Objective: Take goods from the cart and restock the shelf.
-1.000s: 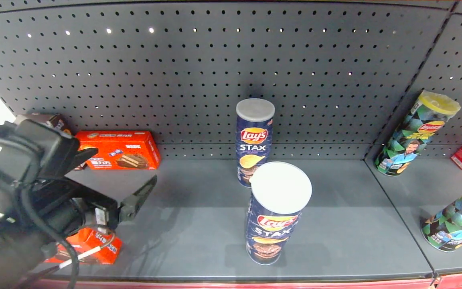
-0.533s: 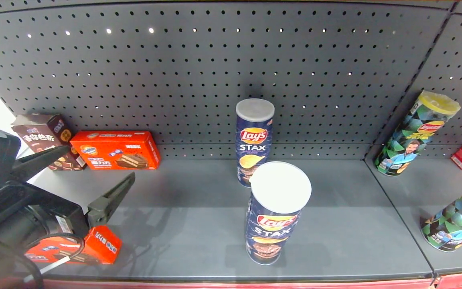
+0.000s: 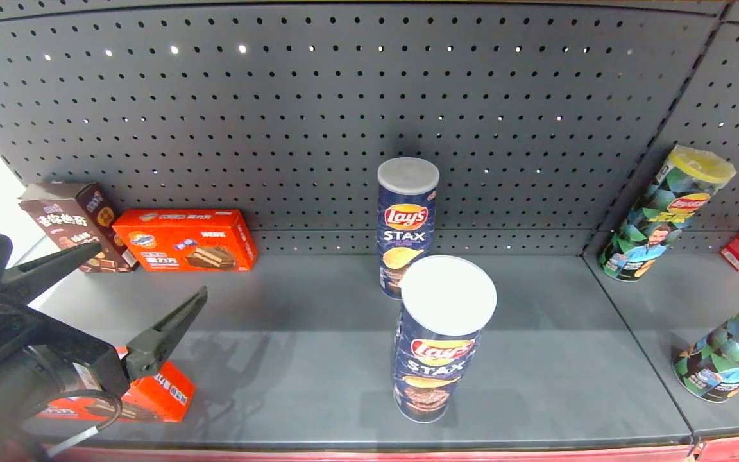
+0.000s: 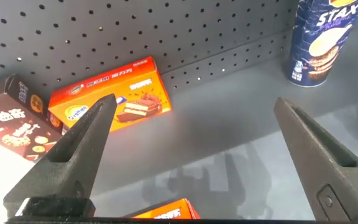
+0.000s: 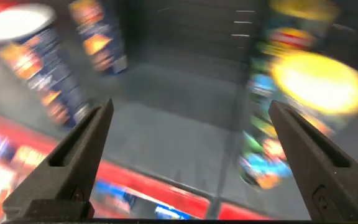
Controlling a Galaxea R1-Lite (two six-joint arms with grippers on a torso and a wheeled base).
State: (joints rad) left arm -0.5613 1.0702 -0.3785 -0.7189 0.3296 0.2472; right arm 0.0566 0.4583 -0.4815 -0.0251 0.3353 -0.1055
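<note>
Two stand upright at middle of shelf (image 3: 292, 372): front can (image 3: 437, 346), rear can (image 3: 406, 224) at its 12 o'clock. Likely light, stiff, smooth tubes, easily tipped; best gripped mid-body. Left tool (image 3: 151, 267) at 9 o'clock of front can, spread wide, empty. Right tool (image 5: 191, 106) likewise agape, empty. Front orange box (image 3: 167, 391) half hidden behind left tool.

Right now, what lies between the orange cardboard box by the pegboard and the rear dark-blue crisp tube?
Only bare grey metal shelf between orange cardboard box and rear dark-blue crisp tube, seen in the head view.
</note>
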